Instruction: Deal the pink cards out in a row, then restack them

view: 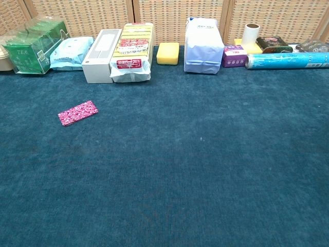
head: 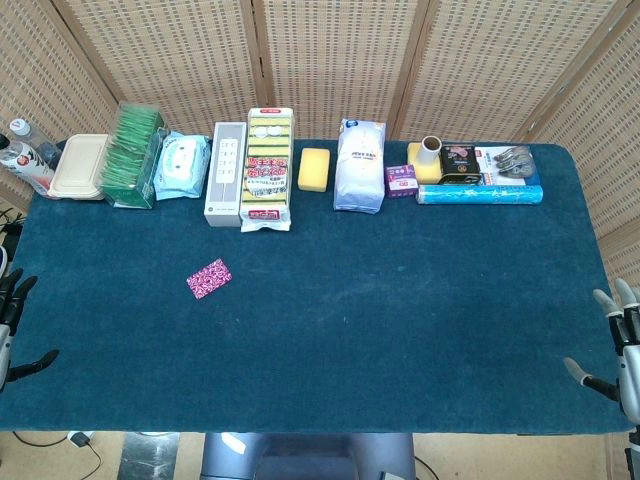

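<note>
The pink cards (head: 209,278) lie as one tilted stack on the blue table cloth (head: 400,300), left of centre, near the white box (head: 226,187) and well apart from both hands. The left hand (head: 14,325) sits at the table's left edge, fingers apart and holding nothing. The right hand (head: 617,345) sits at the right edge, seemingly spread and empty too, though it is partly cut off

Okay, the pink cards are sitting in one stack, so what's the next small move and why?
Probably bring the left hand in over the pink cards. They lie stacked, none dealt yet, on its side of the table; both hands sit at the table edges holding nothing, and the right hand is much farther off.
</note>
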Controlling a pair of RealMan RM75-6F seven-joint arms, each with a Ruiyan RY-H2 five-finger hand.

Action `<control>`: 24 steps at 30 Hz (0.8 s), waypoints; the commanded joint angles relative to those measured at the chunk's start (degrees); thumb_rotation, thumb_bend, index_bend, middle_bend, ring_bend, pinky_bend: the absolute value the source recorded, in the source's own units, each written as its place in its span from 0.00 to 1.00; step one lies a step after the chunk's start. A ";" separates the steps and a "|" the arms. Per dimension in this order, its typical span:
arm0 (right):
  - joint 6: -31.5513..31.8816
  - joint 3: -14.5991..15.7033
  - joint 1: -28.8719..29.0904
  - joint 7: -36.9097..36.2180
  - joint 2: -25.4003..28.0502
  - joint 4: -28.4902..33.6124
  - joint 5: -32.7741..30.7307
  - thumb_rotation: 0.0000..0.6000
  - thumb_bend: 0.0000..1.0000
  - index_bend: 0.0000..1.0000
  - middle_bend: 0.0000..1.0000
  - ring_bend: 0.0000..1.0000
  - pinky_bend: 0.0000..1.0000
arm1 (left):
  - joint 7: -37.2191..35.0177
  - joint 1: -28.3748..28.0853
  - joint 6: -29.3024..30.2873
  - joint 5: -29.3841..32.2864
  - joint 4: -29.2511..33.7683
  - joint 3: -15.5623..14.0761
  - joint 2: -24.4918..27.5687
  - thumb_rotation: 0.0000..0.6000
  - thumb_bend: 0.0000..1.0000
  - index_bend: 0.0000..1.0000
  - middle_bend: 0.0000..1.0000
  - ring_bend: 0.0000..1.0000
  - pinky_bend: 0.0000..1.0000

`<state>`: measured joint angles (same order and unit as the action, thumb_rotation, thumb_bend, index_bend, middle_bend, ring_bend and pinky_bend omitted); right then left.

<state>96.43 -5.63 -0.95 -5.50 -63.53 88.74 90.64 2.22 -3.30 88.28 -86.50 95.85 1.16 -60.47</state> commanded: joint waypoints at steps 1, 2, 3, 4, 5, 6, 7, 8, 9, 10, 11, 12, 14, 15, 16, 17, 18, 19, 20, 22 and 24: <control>-0.47 0.14 0.10 -0.09 0.13 0.08 -0.22 1.00 0.00 0.10 0.00 0.00 0.00 | -1.16 -0.70 -1.80 -0.16 -0.01 -0.32 0.38 1.00 0.04 0.00 0.00 0.00 0.06; -0.62 0.18 0.11 -0.07 0.16 0.12 -0.31 1.00 0.00 0.10 0.00 0.00 0.00 | -1.34 -0.86 -2.29 0.05 0.01 -0.33 0.42 1.00 0.03 0.00 0.00 0.00 0.06; -0.82 0.25 0.13 -0.06 0.19 0.18 -0.40 1.00 0.00 0.10 0.00 0.00 0.00 | -1.61 -1.08 -2.94 0.36 0.12 -0.32 0.44 1.00 0.02 0.00 0.00 0.00 0.06; -1.13 0.35 0.15 0.02 0.29 0.31 -0.52 1.00 0.00 0.10 0.00 0.00 0.00 | -2.44 -1.57 -4.22 0.75 0.48 -0.34 0.53 1.00 0.00 0.00 0.00 0.00 0.06; -1.45 0.42 0.18 0.14 0.38 0.41 -0.71 1.00 0.00 0.10 0.00 0.00 0.00 | -3.50 -2.26 -5.79 0.85 0.80 -0.45 0.79 1.00 0.00 0.00 0.00 0.00 0.06; -1.86 0.57 0.22 0.32 0.54 0.64 -0.84 1.00 0.00 0.10 0.00 0.00 0.00 | -4.53 -3.46 -8.07 0.63 0.82 -0.60 1.25 1.00 0.00 0.00 0.00 0.00 0.06; -2.15 0.77 0.28 0.34 0.73 0.92 -0.70 1.00 0.00 0.10 0.00 0.00 0.00 | -4.48 -5.15 -10.99 0.04 0.73 -0.84 1.63 1.00 0.00 0.00 0.00 0.00 0.06; -2.09 0.85 0.30 0.36 0.95 1.23 -0.42 1.00 0.00 0.10 0.00 0.00 0.00 | -4.54 -7.11 -14.41 -0.28 1.15 -0.99 2.24 1.00 0.00 0.00 0.00 0.00 0.06; -1.98 0.87 0.27 0.40 1.07 1.35 -0.31 1.00 0.00 0.10 0.00 0.00 0.00 | -4.52 -8.53 -16.90 -0.34 1.72 -1.06 2.71 1.00 0.00 0.00 0.00 0.00 0.06; -1.98 0.90 0.27 0.40 1.14 1.41 -0.26 1.00 0.00 0.10 0.00 0.00 0.00 | -4.63 -9.76 -19.05 -0.29 2.24 -1.09 3.17 1.00 0.00 0.00 0.00 0.00 0.06; -2.06 0.93 0.30 0.29 1.20 1.47 -0.22 1.00 0.00 0.10 0.00 0.00 0.00 | -4.83 -11.10 -21.33 -0.25 2.74 -1.09 3.46 1.00 0.00 0.00 0.00 0.00 0.06; -2.16 0.96 0.34 0.12 1.26 1.52 -0.22 1.00 0.00 0.10 0.00 0.00 0.00 | -4.84 -12.23 -23.23 0.06 3.12 -0.98 3.59 1.00 0.00 0.00 0.00 0.00 0.06; -2.44 0.97 0.43 -0.36 1.45 1.54 -0.35 1.00 0.00 0.10 0.00 0.00 0.00 | -4.80 -14.73 -27.37 0.65 3.69 -0.77 3.46 1.00 0.00 0.00 0.00 0.00 0.06; -2.66 0.93 0.51 -0.73 1.57 1.52 -0.53 1.00 0.00 0.10 0.00 0.00 0.00 | -5.11 -16.50 -30.26 1.32 4.03 -0.49 3.05 1.00 0.00 0.00 0.00 0.00 0.06; -2.81 0.87 0.56 -1.11 1.70 1.46 -0.71 1.00 0.00 0.10 0.00 0.00 0.00 | -4.93 -17.75 -32.31 2.16 4.15 -0.21 2.68 1.00 0.00 0.00 0.00 0.00 0.06; -2.91 0.84 0.58 -1.45 1.81 1.38 -0.84 1.00 0.00 0.10 0.00 0.00 0.00 | -4.67 -18.57 -33.66 3.07 4.44 0.05 2.40 1.00 0.00 0.00 0.00 0.00 0.06; -3.01 0.83 0.61 -1.72 1.89 1.33 -0.91 1.00 0.00 0.10 0.00 0.00 0.00 | -4.22 -19.08 -34.37 3.88 4.74 0.26 2.19 1.00 0.00 0.00 0.00 0.00 0.06; -3.07 0.80 0.59 -2.09 2.04 1.28 -1.07 1.00 0.00 0.10 0.00 0.00 0.00 | -3.39 -19.57 -34.78 4.69 5.11 0.54 1.76 1.00 0.00 0.00 0.00 0.00 0.06; -3.07 0.77 0.58 -2.35 2.11 1.27 -1.16 1.00 0.00 0.10 0.00 0.00 0.00 | -2.53 -19.82 -34.82 5.31 5.30 0.74 1.36 1.00 0.00 0.00 0.00 0.00 0.06; -2.99 0.64 0.54 -2.59 2.24 1.28 -1.37 1.00 0.00 0.10 0.00 0.00 0.00 | -0.50 -20.35 -34.98 6.63 5.70 1.09 0.60 1.00 0.00 0.00 0.00 0.00 0.06; -2.90 0.62 0.51 -3.03 2.36 1.22 -1.36 1.00 0.00 0.10 0.00 0.00 0.00 | 1.12 -21.34 -35.95 7.98 6.31 1.48 -0.23 1.00 0.00 0.00 0.00 0.00 0.06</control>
<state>93.49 -5.00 -0.43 -8.35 -61.23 89.97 89.25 1.80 -23.48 53.41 -79.91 101.29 2.04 -59.69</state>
